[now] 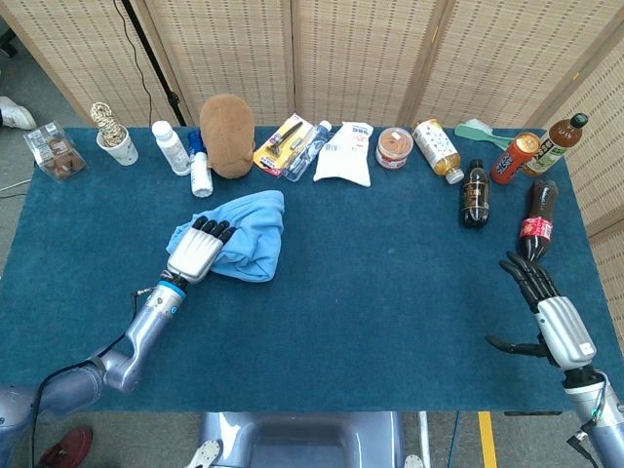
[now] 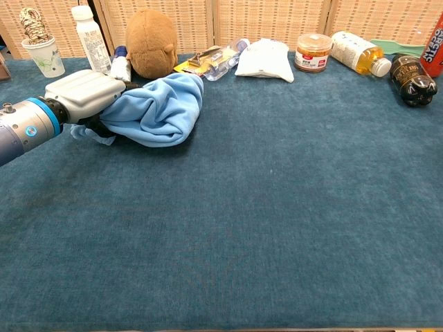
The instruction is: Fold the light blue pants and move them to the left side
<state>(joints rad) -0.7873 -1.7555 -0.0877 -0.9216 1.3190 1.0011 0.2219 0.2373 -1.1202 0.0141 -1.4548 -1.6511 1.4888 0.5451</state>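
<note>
The light blue pants (image 1: 244, 234) lie bunched in a folded heap on the blue tablecloth, left of centre, just in front of the brown plush toy (image 1: 226, 120). My left hand (image 1: 198, 251) lies on the heap's left edge, fingers curled down into the cloth and gripping it; in the chest view the left hand (image 2: 86, 93) has its fingertips buried in the pants (image 2: 156, 107). My right hand (image 1: 548, 314) hovers near the table's right front edge, fingers spread, holding nothing. It does not show in the chest view.
Along the back edge stand a paper cup (image 1: 119, 146), white bottles (image 1: 172, 146), a yellow packet (image 1: 284, 144), a white bag (image 1: 345, 154), a tin (image 1: 394, 146) and several drink bottles (image 1: 474, 193). A cola bottle (image 1: 537, 220) lies just beyond my right hand.
</note>
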